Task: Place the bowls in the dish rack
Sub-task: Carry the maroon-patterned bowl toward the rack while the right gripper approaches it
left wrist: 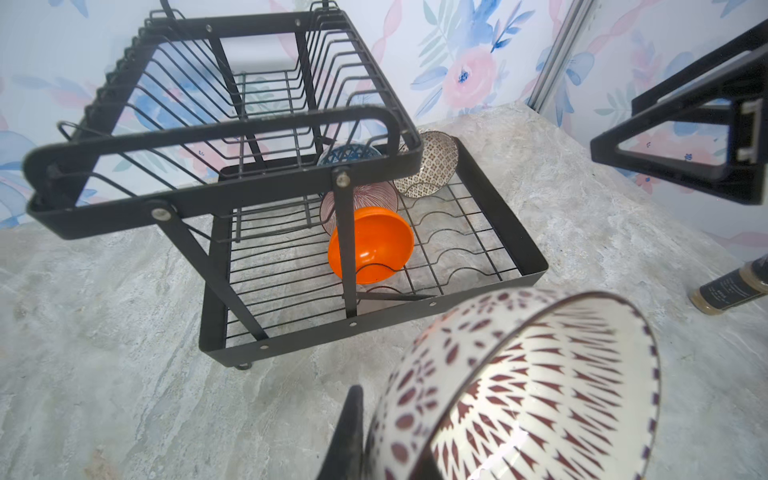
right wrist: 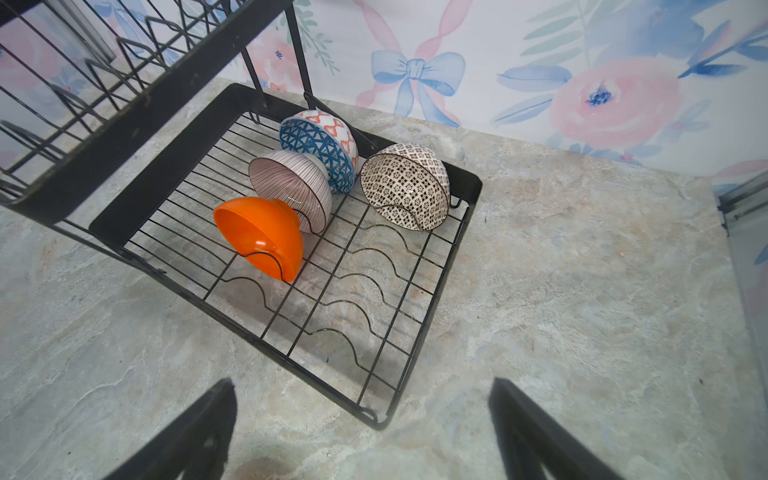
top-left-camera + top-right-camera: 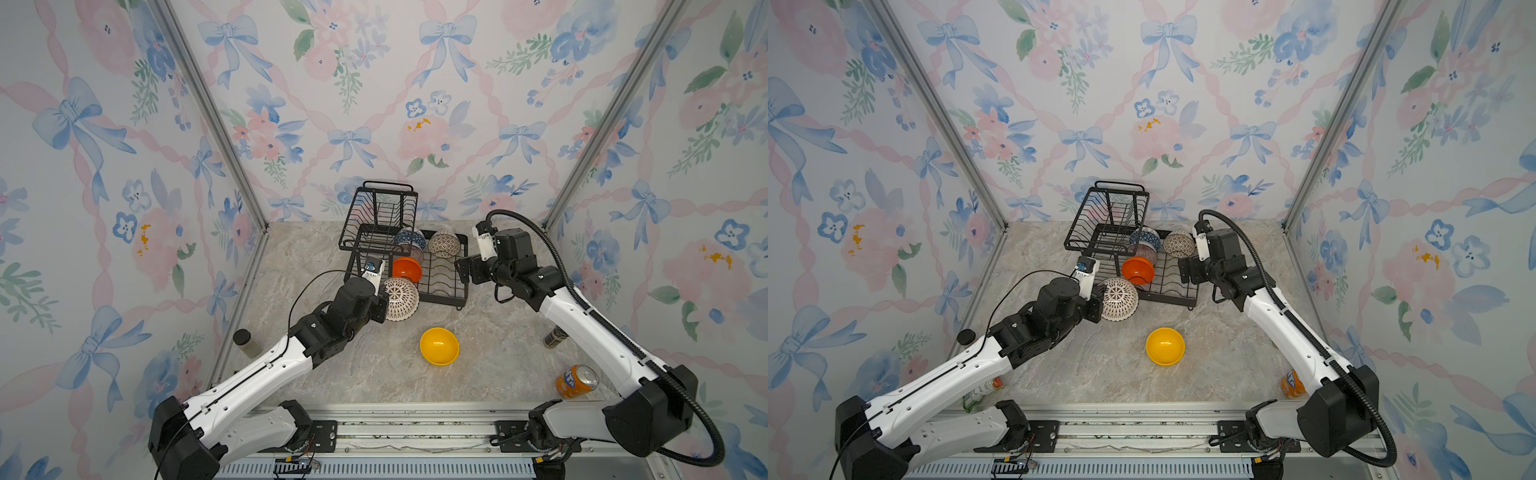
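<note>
Left tool [image 3: 385, 308], bowl [image 3: 402, 300] — marble [image 3: 365, 374], floral walls [image 3: 374, 104]

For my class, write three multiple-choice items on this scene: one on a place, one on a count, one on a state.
1. Where is the yellow bowl?
A. in the rack's upper basket
B. on the table, in front of the dish rack
C. in the rack's lower tier

2. How many bowls are in the dish rack's lower tier?
A. two
B. six
C. four

3. What is the left gripper doing?
A. shut on a lattice bowl
B. open and empty
C. shut on the yellow bowl

Answers:
1 B: it sits alone on the table.
2 C: the blue bowl, pink-striped bowl, orange bowl and second lattice bowl stand there.
3 A: its jaws pinch that bowl's rim.
</note>
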You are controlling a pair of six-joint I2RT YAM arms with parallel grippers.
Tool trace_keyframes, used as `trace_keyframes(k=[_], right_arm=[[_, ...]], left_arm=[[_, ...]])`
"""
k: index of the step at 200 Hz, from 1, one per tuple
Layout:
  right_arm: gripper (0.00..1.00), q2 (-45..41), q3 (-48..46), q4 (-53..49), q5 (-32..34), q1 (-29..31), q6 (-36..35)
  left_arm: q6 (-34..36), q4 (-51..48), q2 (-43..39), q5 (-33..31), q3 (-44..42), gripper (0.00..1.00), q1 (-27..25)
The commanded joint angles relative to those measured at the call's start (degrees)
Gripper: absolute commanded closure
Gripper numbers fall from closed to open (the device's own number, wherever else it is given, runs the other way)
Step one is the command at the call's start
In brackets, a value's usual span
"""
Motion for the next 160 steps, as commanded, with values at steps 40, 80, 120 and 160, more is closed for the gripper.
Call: trace_keyframes(k=[40, 80, 120, 160], right_arm=[[0.03, -7.21, 3.54, -1.62, -8.7, 2.14, 0.23], [0.03, -7.24, 5.28, -1.66, -12.58, 7.58, 0.89], [0.03, -3.95, 6.31, -0.92, -13.73, 12.72, 1.52], [0.03, 0.02, 5.94, 0.52, -14.1, 14.67, 3.13]], left_arm=[[2.85, 2.13, 3.41, -2.62, 5.15, 1.0, -0.31], [2.94, 2.2, 4.42, -2.16, 5.98, 1.0, -0.31], [2.88, 2.21, 4.03, -1.55, 6.42, 1.0, -0.39], [2.6, 2.27, 3.65, -1.15, 6.35, 1.0, -0.48]])
